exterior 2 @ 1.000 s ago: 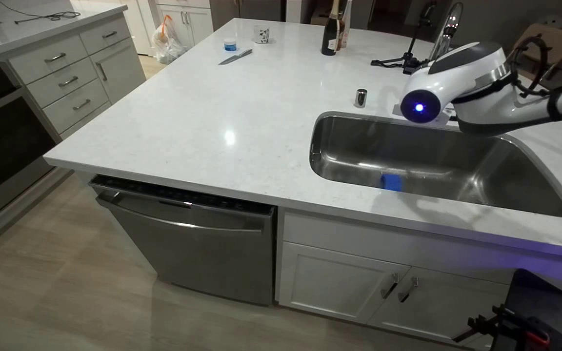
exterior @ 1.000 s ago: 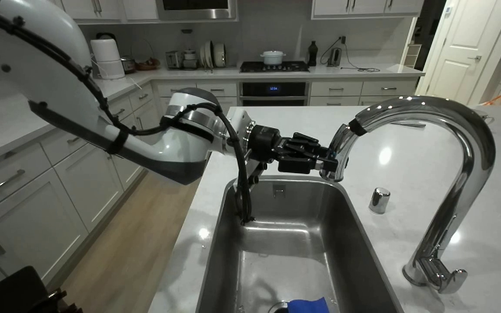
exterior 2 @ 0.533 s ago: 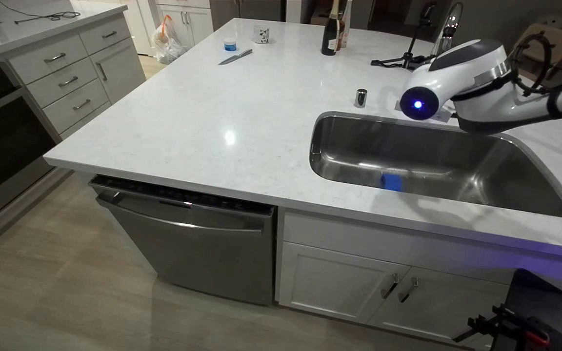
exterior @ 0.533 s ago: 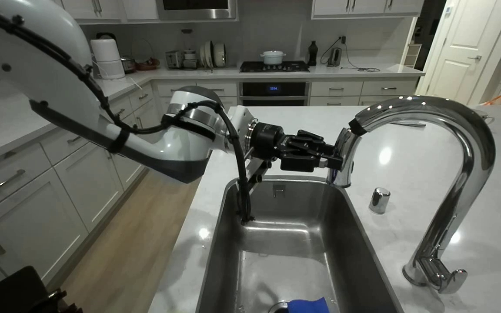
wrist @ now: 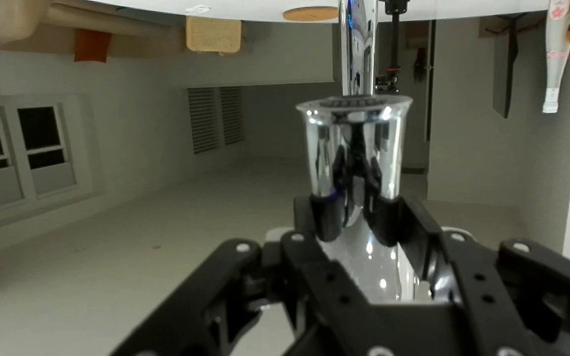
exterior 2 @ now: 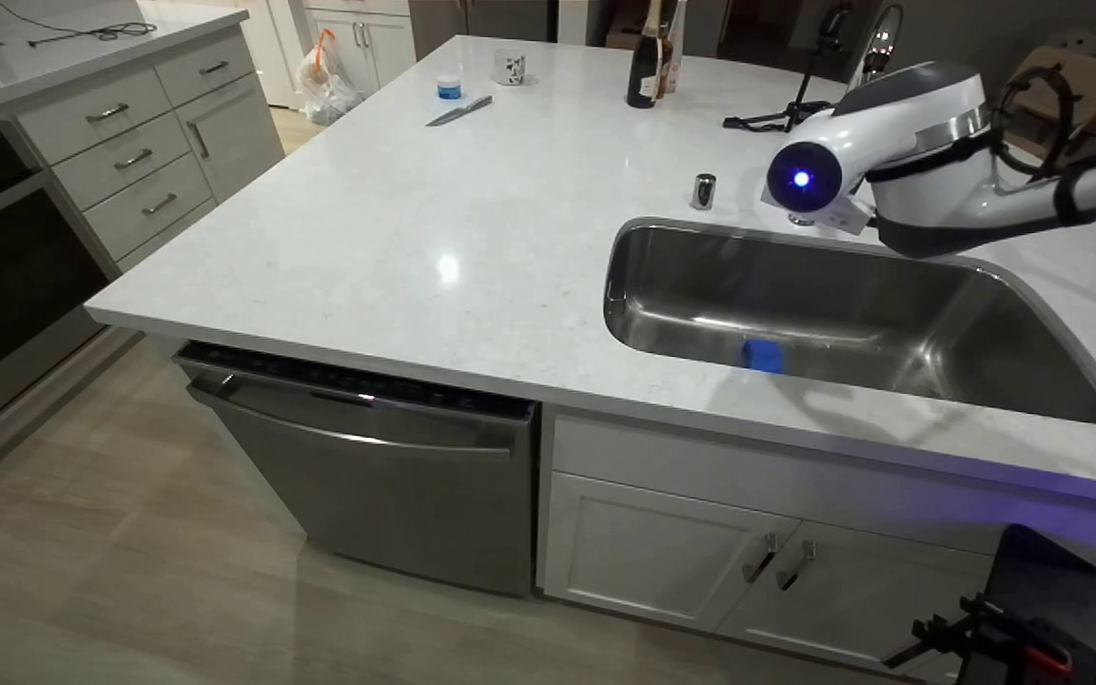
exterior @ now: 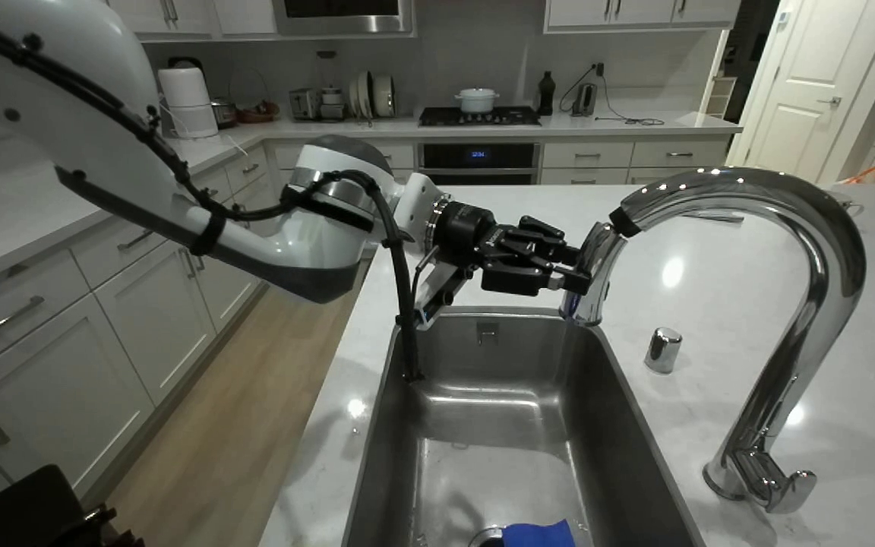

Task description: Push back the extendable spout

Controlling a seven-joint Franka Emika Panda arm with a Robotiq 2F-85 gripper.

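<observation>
In an exterior view, my arm [exterior: 304, 247] stretches in from the left and my fingers [exterior: 577, 282] are closed on the spout [exterior: 600, 266], touching it. The spout sits at the far right corner of the sink [exterior: 540, 353], slightly tilted, mouth downward; its top is just beside the black tip of the faucet [exterior: 841, 266] and out of line with it, and I cannot tell whether the two touch. The cap [exterior: 664, 350] stands upright on the counter [exterior: 711, 304], between the sink and the faucet. A blue thing [exterior: 538, 535] lies at the sink's near end, beside the drain [exterior: 491, 542]. In an exterior view, my arm hides my fingers; a bit of chrome beneath it is too small for me to name. A knife [exterior 2: 459, 111] and a bottle [exterior 2: 645, 71] are on the far part of the counter. In the wrist view, upside down, I have one finger on each side of the spout, parted by its width, and its flared mouth shows beyond them. A chair [wrist: 213, 33] and a window [wrist: 41, 127] are far off.
</observation>
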